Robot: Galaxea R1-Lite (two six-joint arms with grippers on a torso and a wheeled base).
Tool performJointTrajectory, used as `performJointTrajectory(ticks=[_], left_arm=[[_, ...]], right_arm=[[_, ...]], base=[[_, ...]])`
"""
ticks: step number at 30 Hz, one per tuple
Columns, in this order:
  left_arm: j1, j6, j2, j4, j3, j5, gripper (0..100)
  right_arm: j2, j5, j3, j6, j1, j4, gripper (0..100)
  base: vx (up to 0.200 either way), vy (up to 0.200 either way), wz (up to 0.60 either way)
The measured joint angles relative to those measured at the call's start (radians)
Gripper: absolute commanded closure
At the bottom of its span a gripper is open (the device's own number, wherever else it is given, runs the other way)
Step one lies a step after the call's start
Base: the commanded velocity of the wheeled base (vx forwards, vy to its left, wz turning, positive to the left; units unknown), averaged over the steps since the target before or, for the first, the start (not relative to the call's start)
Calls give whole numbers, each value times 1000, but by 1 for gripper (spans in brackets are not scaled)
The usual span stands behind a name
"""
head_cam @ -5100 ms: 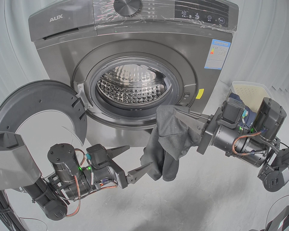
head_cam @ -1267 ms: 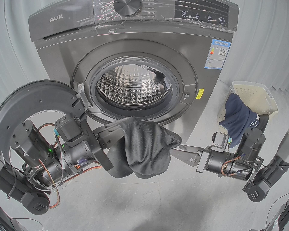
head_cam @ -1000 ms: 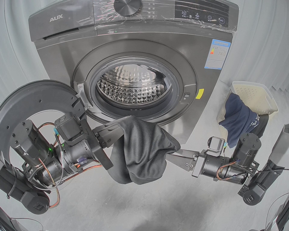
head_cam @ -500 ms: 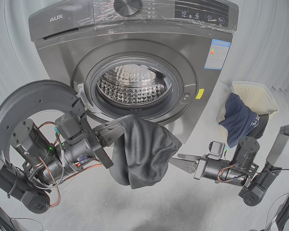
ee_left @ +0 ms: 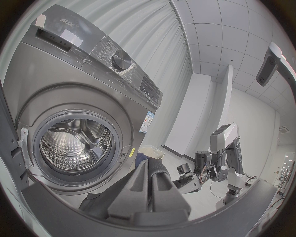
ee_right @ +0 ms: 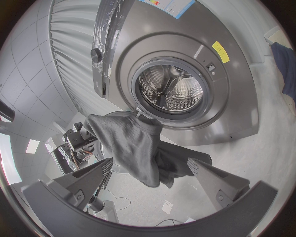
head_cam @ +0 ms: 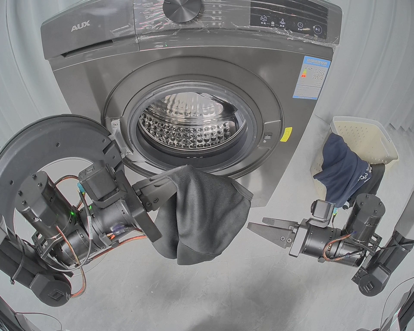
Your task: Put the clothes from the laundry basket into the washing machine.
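Laundry in mid-air: a grey garment (head_cam: 207, 211) hangs from the robot's left hand (head_cam: 166, 186), whose two dark wedge-shaped fingers are pinched together on a fold near the cloth's top edge. The garment is just outside the washing machine (head_cam: 86, 73), in front of the lower rim of its round opening and not yet inside the drum (head_cam: 189, 129). It falls in loose, rounded folds above the floor (head_cam: 241, 293).

The right hand (head_cam: 255, 223) sits just beside the garment's hanging edge, on the basket side. Its fingers are spread apart with nothing between them, and it looks apart from the cloth.

The fabric is a fine ribbed knit, matte and dark. It is judged light, limp and not slippery. It will likely sag and swing rather than keep a shape, and a trailing fold could catch on the rim of the opening. The bunched top fold now pinched seems the sound place to hold.

The machine is brushed grey metal with a shiny perforated steel drum and clear film over its control panel (head_cam: 284, 17). Its round door (head_cam: 56, 146) stands open on the robot's left. On the robot's right, beside the machine, sits a pale perforated plastic laundry basket (head_cam: 371, 133) with a navy garment (head_cam: 340, 168) draped over its rim.
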Motion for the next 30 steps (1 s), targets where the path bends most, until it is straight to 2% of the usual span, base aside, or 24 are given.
performJointTrajectory(ticks=[7,12,13,17,22,30], left_arm=[[-3,0,-1,0,0,2,100],[-6,0,-3,0,0,4,100],[-7,0,-3,0,1,4,100],[-7,0,-4,0,6,5,100],[-2,0,-1,0,9,6,100],[16,-1,25,2,10,18,100]], right_arm=[[12,-8,-66,11,15,0,0],[59,-15,-158,74,35,0,0],[68,-18,-175,87,40,0,100],[94,-59,-225,112,63,-1,100],[100,-67,-233,116,81,-1,100],[-6,-83,-184,112,95,1,100]], base=[[0,0,0],[0,0,0],[0,0,0],[0,0,0],[0,0,0],[0,0,0]])
